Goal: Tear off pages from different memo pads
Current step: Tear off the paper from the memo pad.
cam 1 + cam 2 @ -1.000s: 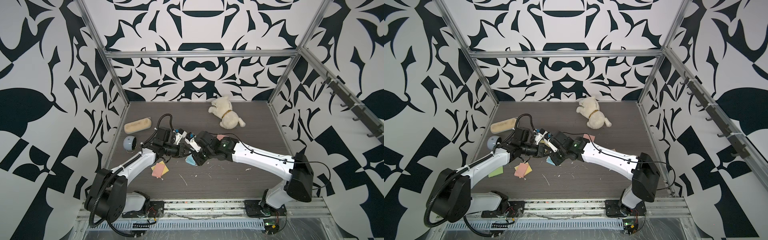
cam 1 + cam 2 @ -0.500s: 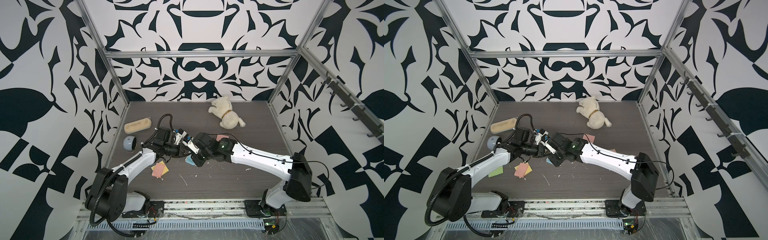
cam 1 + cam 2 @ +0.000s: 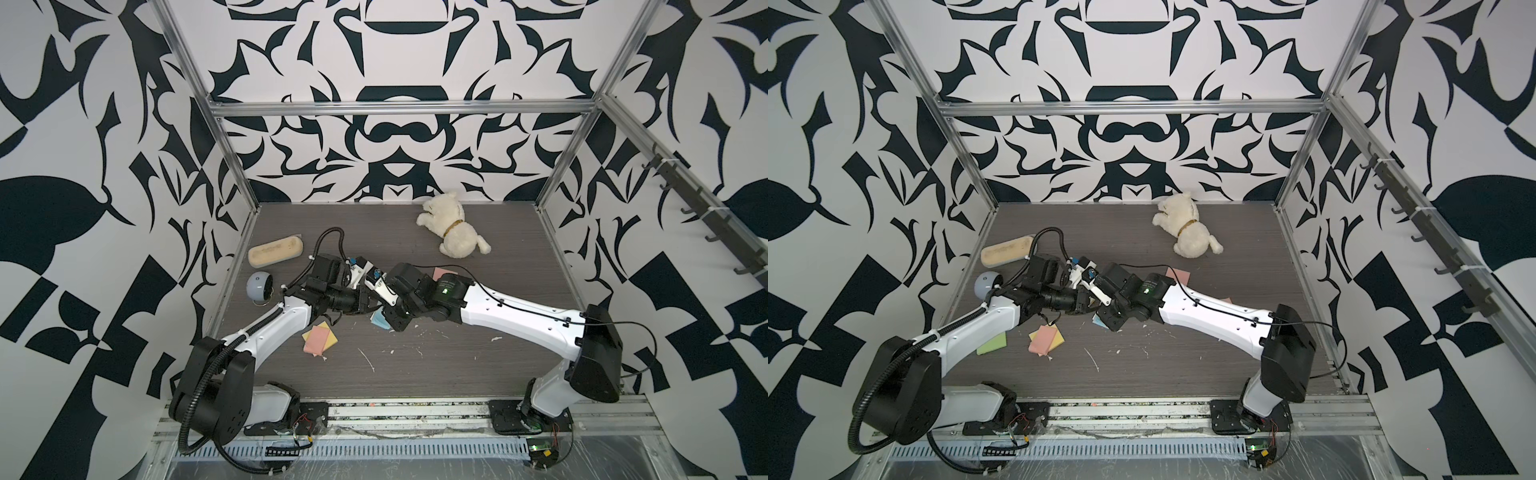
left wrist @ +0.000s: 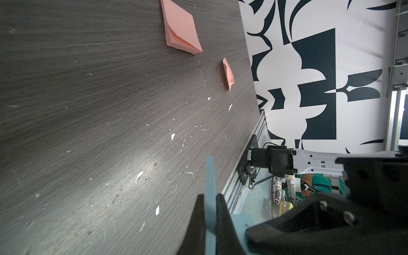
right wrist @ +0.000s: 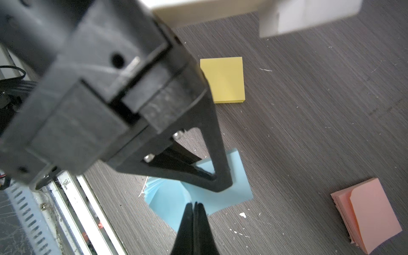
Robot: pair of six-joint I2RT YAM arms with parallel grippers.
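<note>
Above the dark surface (image 3: 457,374), the left fingers (image 4: 198,220) clamp the blue memo pad (image 5: 238,192); the right fingers (image 5: 186,225) press together over it.

Two pincers: left pincer (image 5: 221,188), right pincer (image 5: 194,206). Four memo pads: blue pad (image 5: 240,185) between the pincers, yellow pad (image 5: 223,80), green pad (image 3: 992,344), pink pad (image 4: 181,28). One further pink stack (image 3: 316,338) near the left pincer, pad or loose sheets unclear. One loose pink page (image 4: 228,74). One plush dog (image 3: 453,232), one tan case (image 3: 274,251), one grey ball (image 3: 259,286).
</note>
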